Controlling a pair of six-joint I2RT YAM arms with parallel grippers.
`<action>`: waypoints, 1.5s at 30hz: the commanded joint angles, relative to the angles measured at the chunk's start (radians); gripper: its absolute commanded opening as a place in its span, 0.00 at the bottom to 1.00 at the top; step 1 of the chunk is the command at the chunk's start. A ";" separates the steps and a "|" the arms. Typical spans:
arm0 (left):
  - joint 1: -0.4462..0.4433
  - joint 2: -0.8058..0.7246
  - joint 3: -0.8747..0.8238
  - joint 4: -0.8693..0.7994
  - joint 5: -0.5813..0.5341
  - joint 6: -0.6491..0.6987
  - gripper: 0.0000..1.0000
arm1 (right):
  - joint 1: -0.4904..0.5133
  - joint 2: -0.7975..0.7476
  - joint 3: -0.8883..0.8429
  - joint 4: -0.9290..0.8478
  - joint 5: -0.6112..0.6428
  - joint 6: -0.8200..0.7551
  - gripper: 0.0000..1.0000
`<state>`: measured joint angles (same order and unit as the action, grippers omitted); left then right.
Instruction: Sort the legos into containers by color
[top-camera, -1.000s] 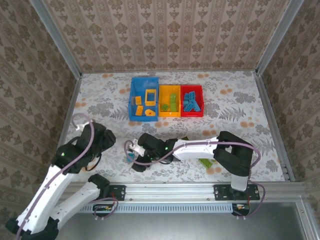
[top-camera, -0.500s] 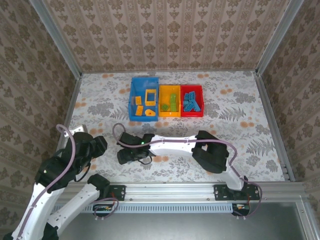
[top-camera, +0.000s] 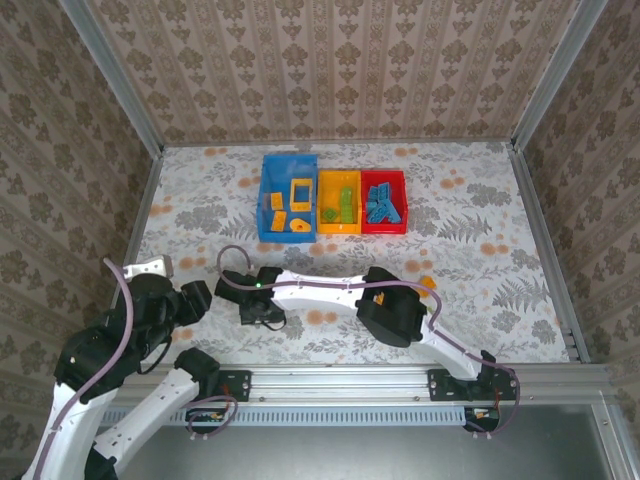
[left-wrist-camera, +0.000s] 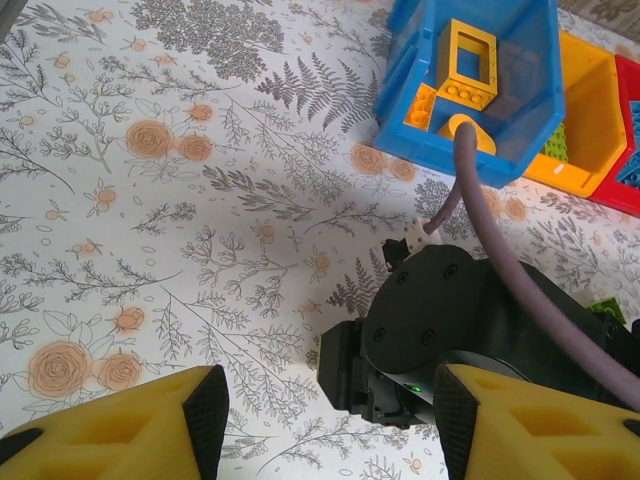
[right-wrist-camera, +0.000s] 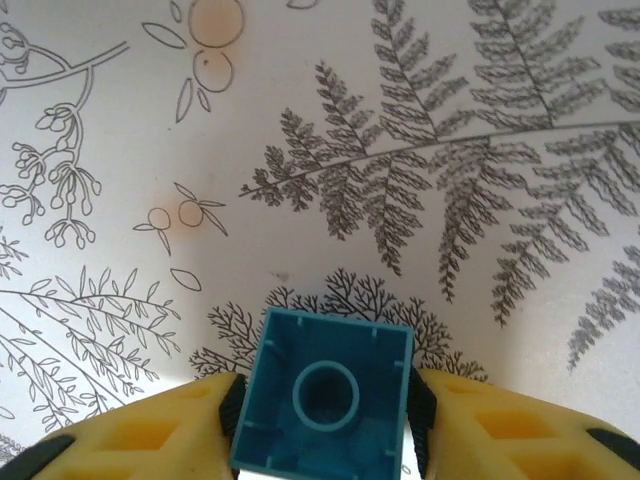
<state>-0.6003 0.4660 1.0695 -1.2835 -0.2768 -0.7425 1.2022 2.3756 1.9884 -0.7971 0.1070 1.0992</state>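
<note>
The tabletop (top-camera: 200, 210) is wearing a white covering printed with grey ferns, leafy sprigs and small orange roses. In the left wrist view the roses are showing at nine and seven o'clock. In the right wrist view a large fern frond is sweeping out toward two o'clock. Beige patterned wallpaper (top-camera: 340, 70) is lining the walls at nine, twelve and three o'clock. An aluminium post (top-camera: 112, 75) is slanting out toward eleven o'clock, and a second aluminium post (top-camera: 548, 70) is slanting toward one o'clock. An aluminium rail (top-camera: 340, 381) is running along the tabletop's edge at six o'clock, with a slotted grey strip (top-camera: 350, 414) lying just below it.
</note>
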 joint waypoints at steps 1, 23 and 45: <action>0.005 -0.007 0.006 0.012 0.017 0.028 0.59 | -0.004 0.028 0.033 -0.066 0.051 -0.003 0.38; -0.183 0.647 0.000 0.801 0.337 0.093 0.60 | -0.542 -0.748 -0.627 0.076 0.185 -0.489 0.26; -0.195 1.099 0.291 0.834 0.407 0.170 0.61 | -0.863 -0.319 -0.226 0.021 0.117 -0.665 0.48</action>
<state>-0.7933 1.5566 1.3235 -0.4301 0.0948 -0.6178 0.3382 2.0453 1.7260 -0.7296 0.2241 0.4446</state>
